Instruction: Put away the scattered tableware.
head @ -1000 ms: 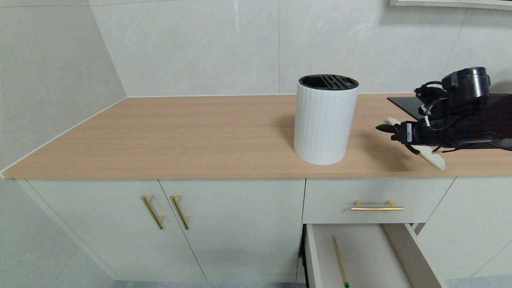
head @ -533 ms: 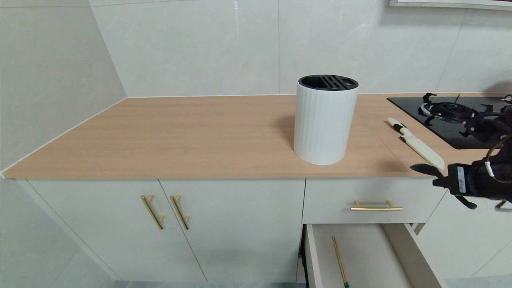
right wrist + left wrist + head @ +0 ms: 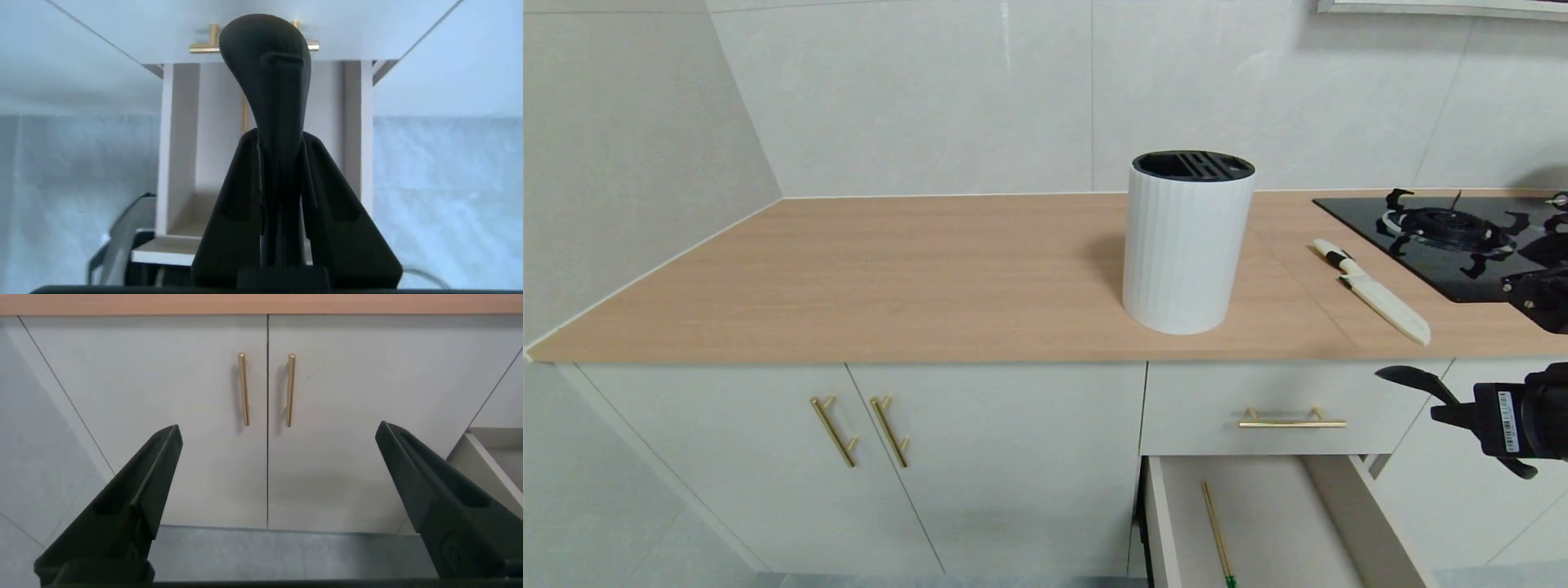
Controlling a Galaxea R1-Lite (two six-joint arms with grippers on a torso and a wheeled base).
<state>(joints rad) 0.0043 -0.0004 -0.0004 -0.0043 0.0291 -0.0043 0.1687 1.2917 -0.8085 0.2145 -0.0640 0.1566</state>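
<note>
Head view has the right pincer (image 3: 1401,376) hanging off the front of the bench (image 3: 890,278), lower than the bench top and out before the pale cabinet fronts. Its fingers are closed on a black utensil, and the right wrist view shows the same: two dark fingers gripping the utensil, which has a broad rounded end. Up and beyond this pincer, well apart from it, the knife (image 3: 1372,290) lies flat on the bench, a cream blade with a black band on its handle. The blade tip points toward the bench's front edge and the handle toward the wall. Farther off to the pincer's left stands the knife holder (image 3: 1187,245), a white ribbed cylinder, upright, with a black slotted top. It stands apart from the knife. Beyond the pincer a black hob (image 3: 1445,237) is set into the bench. Level with the pincer and to its left is the gold handle (image 3: 1292,423) of a closed drawer. Below that, lower than the pincer, an open drawer (image 3: 1347,506) is pulled out, and a thin gold stick (image 3: 1217,531) with a green tip lies lengthwise inside it. The left pincer (image 3: 274,449) is low down, its fingers spread wide and holding nothing. It faces a pair of cabinet doors (image 3: 343,441), and the doors' two gold handles (image 3: 243,388) stand upright side by side between its fingers.
</note>
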